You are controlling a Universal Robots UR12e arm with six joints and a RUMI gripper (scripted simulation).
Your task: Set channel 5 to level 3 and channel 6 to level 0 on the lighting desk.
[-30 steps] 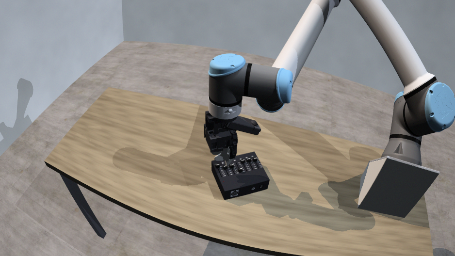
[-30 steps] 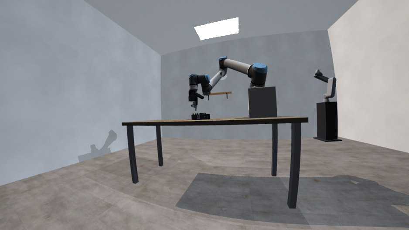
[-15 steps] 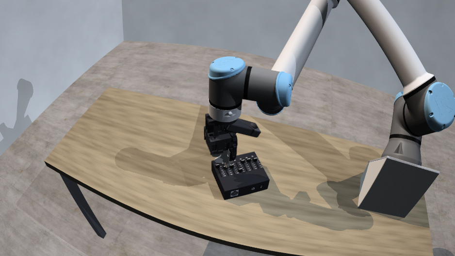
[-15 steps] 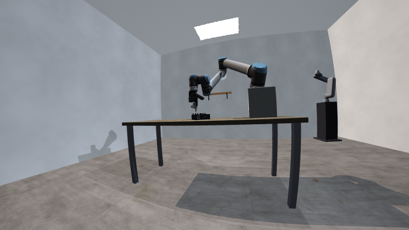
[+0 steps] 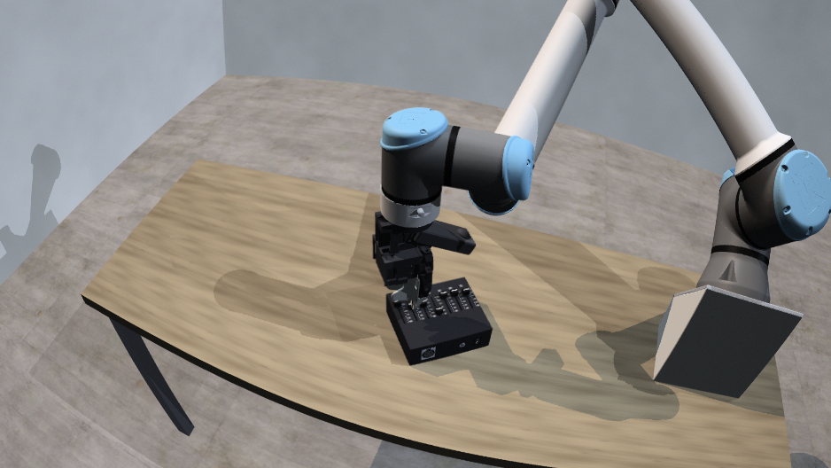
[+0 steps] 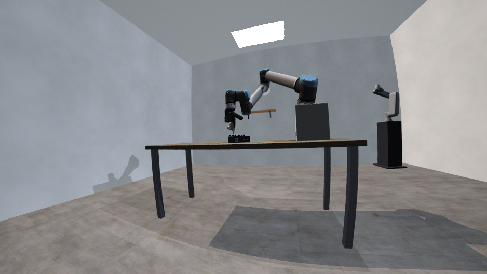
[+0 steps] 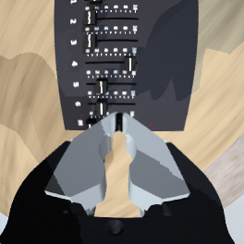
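The black lighting desk [image 5: 447,337] [image 6: 239,138] [image 7: 166,55] lies on the wooden table [image 5: 232,232] [image 6: 272,144]. In the wrist view its numbered fader slots run across. The channel 4 knob [image 7: 130,64] sits far right, the channel 5 knob [image 7: 102,86] left of the middle, and the channel 6 knob [image 7: 102,108] just below it at about the same position. My gripper [image 5: 411,296] [image 6: 231,129] [image 7: 119,114] is shut and empty. Its tips hang low over the channel 6 end of the desk, just right of the channel 6 knob. I cannot tell if they touch it.
The arm's grey base block [image 5: 726,342] [image 6: 311,122] stands at the table's right end. A second arm on a black pedestal [image 6: 390,142] stands on the floor by the far right wall. A small wooden shelf [image 6: 262,110] hangs on the back wall.
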